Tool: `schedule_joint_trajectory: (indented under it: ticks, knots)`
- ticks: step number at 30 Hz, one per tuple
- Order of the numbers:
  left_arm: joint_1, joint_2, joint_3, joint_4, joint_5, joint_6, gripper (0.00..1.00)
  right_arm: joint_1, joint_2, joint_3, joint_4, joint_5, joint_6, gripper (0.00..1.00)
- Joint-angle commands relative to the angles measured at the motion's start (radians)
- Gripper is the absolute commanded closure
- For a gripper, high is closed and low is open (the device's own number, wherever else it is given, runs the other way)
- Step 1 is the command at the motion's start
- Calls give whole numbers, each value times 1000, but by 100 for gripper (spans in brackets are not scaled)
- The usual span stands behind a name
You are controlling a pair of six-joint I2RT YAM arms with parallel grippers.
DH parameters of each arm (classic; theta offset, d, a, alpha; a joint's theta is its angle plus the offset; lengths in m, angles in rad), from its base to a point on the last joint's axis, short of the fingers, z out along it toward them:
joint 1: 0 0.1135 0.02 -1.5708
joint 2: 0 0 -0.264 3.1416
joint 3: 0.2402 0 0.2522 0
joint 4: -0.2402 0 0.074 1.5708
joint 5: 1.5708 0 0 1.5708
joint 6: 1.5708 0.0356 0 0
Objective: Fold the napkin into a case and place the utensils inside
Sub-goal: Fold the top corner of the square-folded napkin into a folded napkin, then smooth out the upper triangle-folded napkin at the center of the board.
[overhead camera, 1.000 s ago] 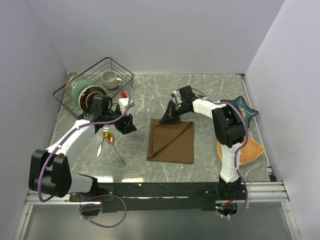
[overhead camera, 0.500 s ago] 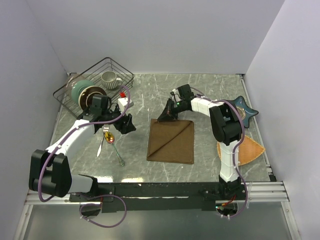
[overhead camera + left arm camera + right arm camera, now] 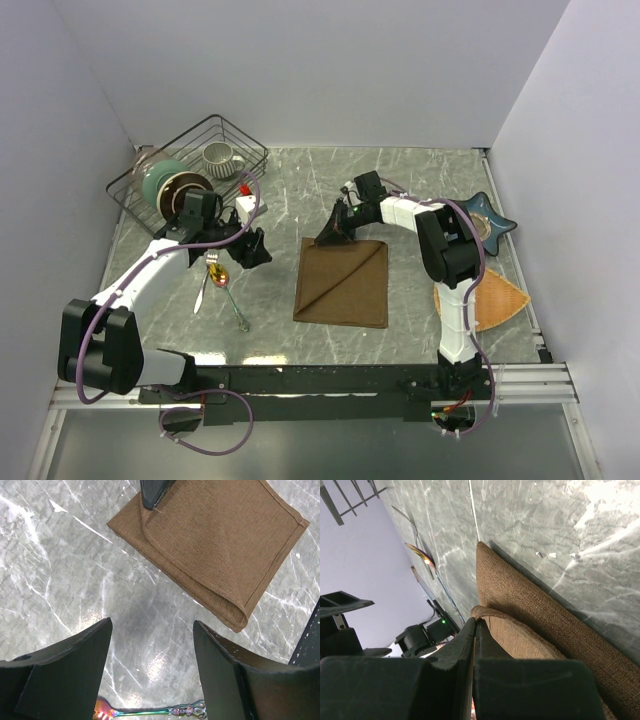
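— Where is the napkin lying?

— I am seeing the napkin (image 3: 343, 283) lying flat on the marble table (image 3: 300, 190), in the middle, between the two arms. It is folded, and one flap is crossing it diagonally.

— What is your right claw doing?

— The right gripper (image 3: 333, 232) is pinching the upper flap at the far edge, near the left corner. Its fingers (image 3: 455, 650) are pressing together on the cloth edge, which is curling up a little.

— And the left one?

— The left gripper (image 3: 152, 625) is hanging released over bare table, left of the napkin, grasping nothing. The fork (image 3: 203, 290) and the spoon (image 3: 232, 305) are lying just beside it. The wire basket (image 3: 190, 160) with a mug (image 3: 220, 155) is standing in the far left corner, and a woven mat (image 3: 497, 300) is lying at the right side.
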Motion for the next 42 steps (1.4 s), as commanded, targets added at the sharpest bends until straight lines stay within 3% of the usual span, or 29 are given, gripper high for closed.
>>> schedule_joint_trajectory:
  ticks: [1, 15, 19, 24, 25, 28, 36, 42]
  knots:
    - [7, -2, -2, -2, 21, -14, 28, 1, 16, 52, 42, 2, 24, 100]
    - [8, -6, -2, -5, 14, -41, 26, -6, 45, 84, 45, 2, 29, 100]
    - [8, -5, 0, -7, 17, -60, 25, -9, 28, 73, 27, -17, 18, 73]
    - [8, -12, 6, 12, 41, -80, 24, -28, -67, 18, -12, -30, -22, 63]
    - [8, -11, 4, 15, 47, -85, 25, -39, -102, 7, -29, -35, -51, 54]
    - [8, -9, 4, 27, 89, -96, 25, -67, -162, 9, -136, -35, -152, 46]
    - [-58, 32, -2, 84, 101, -120, 30, -170, -260, -23, -400, 86, -425, 47]
    - [-182, 107, 16, 131, 60, -129, 37, -213, -271, -89, -388, 192, -459, 51]
